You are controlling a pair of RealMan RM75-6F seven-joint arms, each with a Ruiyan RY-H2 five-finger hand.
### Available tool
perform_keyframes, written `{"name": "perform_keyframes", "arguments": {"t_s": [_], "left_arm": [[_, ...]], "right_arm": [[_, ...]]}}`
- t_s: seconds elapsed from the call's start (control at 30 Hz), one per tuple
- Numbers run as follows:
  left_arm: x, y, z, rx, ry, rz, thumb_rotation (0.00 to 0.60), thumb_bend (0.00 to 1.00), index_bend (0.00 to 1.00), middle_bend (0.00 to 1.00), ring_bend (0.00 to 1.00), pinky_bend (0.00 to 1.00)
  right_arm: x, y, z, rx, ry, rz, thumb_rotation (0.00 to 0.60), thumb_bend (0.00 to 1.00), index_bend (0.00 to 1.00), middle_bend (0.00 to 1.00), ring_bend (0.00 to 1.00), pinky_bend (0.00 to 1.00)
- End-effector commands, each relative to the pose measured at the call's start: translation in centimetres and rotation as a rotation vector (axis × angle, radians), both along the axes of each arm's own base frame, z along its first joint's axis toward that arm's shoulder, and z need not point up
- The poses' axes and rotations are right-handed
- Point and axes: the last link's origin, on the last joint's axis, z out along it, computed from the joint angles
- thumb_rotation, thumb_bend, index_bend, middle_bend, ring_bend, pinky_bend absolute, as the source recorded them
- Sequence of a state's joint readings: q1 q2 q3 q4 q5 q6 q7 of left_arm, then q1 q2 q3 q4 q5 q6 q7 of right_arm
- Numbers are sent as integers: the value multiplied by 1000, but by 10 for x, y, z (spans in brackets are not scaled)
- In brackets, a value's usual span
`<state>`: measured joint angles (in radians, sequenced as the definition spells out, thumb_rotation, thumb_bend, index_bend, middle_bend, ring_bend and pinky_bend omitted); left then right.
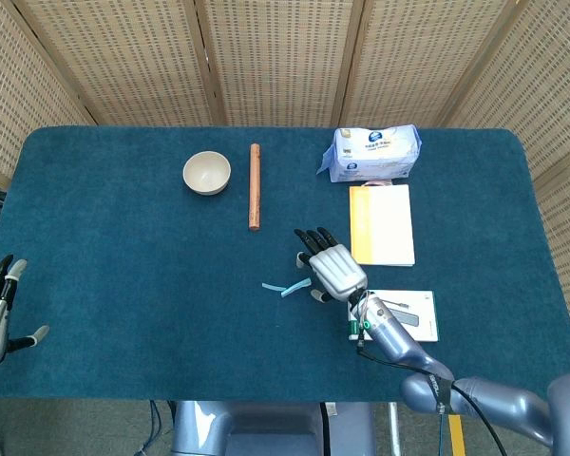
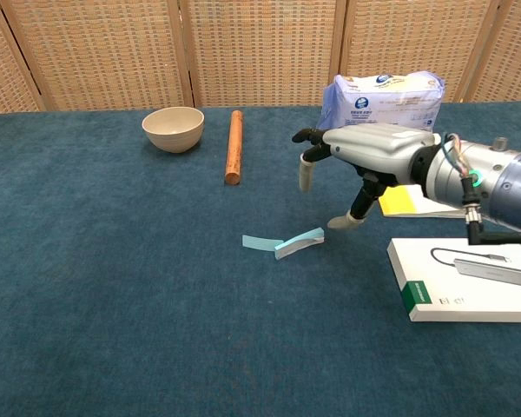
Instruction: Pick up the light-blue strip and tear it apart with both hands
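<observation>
A woven wicker folding screen (image 1: 275,57) with wooden frames stands behind the dark blue carpeted worktop (image 1: 123,285), evenly lit.

The strip (image 2: 282,245) lies on the blue table (image 2: 113,287), one end curled up. The right hand (image 2: 360,156) hovers just right of it, palm down, fingers apart, holding nothing. Behind stand a bowl (image 2: 173,129), a wooden stick (image 2: 234,146) and a tissue pack (image 2: 386,97). A white box (image 2: 434,291) lies at right, a yellow pad (image 2: 401,200) beyond.
</observation>
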<state>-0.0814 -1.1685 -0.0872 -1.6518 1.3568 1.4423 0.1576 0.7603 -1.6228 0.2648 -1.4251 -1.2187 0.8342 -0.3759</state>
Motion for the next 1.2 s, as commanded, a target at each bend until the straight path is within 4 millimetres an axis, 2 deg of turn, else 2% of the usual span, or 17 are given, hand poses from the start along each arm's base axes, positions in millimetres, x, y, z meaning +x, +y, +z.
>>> {"name": "perform_keyframes", "arguments": {"t_s": [0.03,0.53,0.73,1.2], "left_arm": [[-1,1,1,0,-3,3,600,0,0,0,0,0],[-1,0,1,-10,-11,2,600,0,0,0,0,0],[-1,0,0,-14,-11,3,600,0,0,0,0,0],[-1,0,1,-17,-17,5,600,0,0,0,0,0]], "right_arm": [[0,-1,-15,9,42,14,600,260,383,0,0,0],[-11,1,-32,-9,123,89,600,260,418,0,0,0],[-11,-2,-36,-14,135,91,600,362,424,0,0,0],[-10,-4,-47,-15,173,97,600,363,440,0,0,0]]}}
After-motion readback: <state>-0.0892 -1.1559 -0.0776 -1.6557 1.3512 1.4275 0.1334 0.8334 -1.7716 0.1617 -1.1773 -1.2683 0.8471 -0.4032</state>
